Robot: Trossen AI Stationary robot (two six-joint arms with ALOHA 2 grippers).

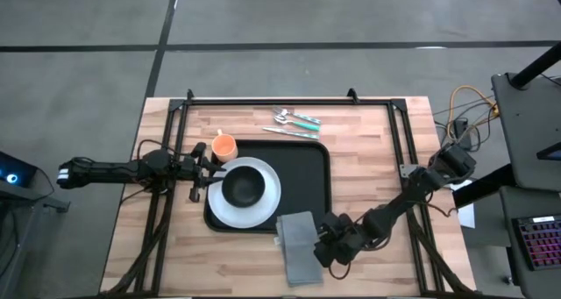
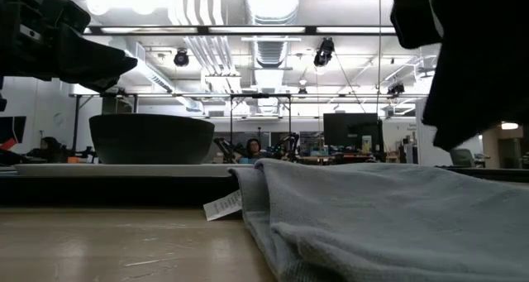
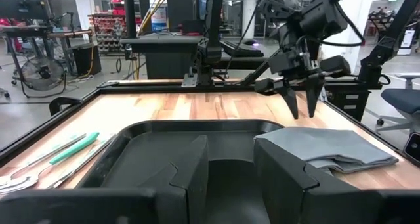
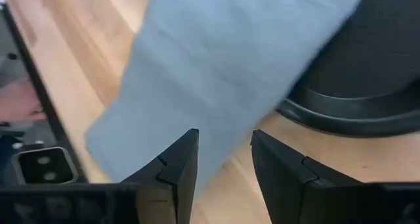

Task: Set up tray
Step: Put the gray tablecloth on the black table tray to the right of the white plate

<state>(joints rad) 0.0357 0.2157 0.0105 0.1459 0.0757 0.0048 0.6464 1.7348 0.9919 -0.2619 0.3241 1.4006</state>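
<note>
The black tray (image 1: 307, 172) lies mid-table and carries a white plate (image 1: 267, 202) with a black bowl (image 1: 244, 187) on it. A folded grey napkin (image 1: 298, 245) lies on the wood at the tray's near right corner, its far end resting over the tray's rim (image 4: 367, 86). My right gripper (image 4: 224, 158) hangs open just above the napkin's right part, fingers pointing down, as the left wrist view shows (image 3: 302, 112). My left gripper (image 1: 207, 172) is open and hovers over the plate's left edge, higher than the bowl (image 2: 151, 139).
An orange cup (image 1: 224, 145) stands in the tray's far left corner. Cutlery with teal handles (image 1: 294, 122) lies beyond the tray's far edge. A black frame rail (image 1: 289, 101) runs along the table's sides. Bare wood lies to the tray's right and near left.
</note>
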